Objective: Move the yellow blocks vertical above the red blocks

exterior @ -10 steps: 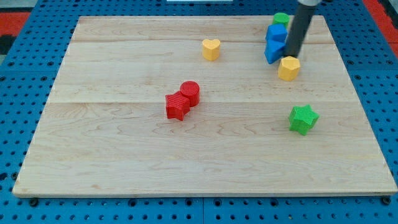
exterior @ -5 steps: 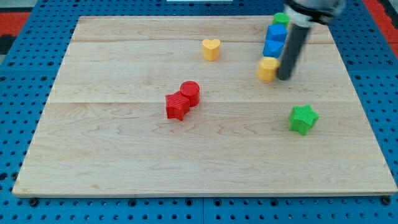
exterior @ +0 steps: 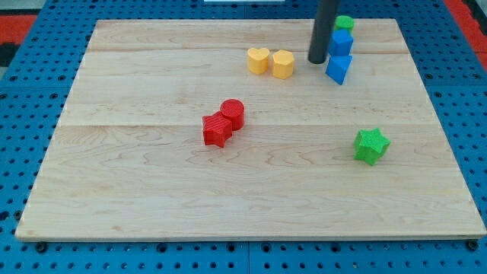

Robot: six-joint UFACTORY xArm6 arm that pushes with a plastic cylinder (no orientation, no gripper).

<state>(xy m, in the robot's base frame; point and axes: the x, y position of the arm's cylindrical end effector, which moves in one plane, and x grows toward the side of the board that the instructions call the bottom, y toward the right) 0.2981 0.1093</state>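
Two yellow blocks sit side by side near the view's top centre: a yellow heart [exterior: 259,59] and a yellow hexagon-like block [exterior: 283,64] touching or almost touching its right side. A red cylinder [exterior: 233,113] and a red star-like block [exterior: 217,130] touch each other near the board's middle, below and left of the yellow pair. My tip [exterior: 316,61] stands a short gap to the right of the yellow hexagon block, just left of the blue blocks.
Two blue blocks, an upper one [exterior: 341,41] and a lower one [exterior: 339,68], stack along the view's top right, with a green block [exterior: 345,23] above them at the board's edge. A green star [exterior: 371,145] lies at the right. The wooden board [exterior: 152,190] lies on a blue pegboard.
The yellow hexagon block has slid left and up from beside the blue blocks to next to the yellow heart. My tip moved left with it and now stands apart from it.
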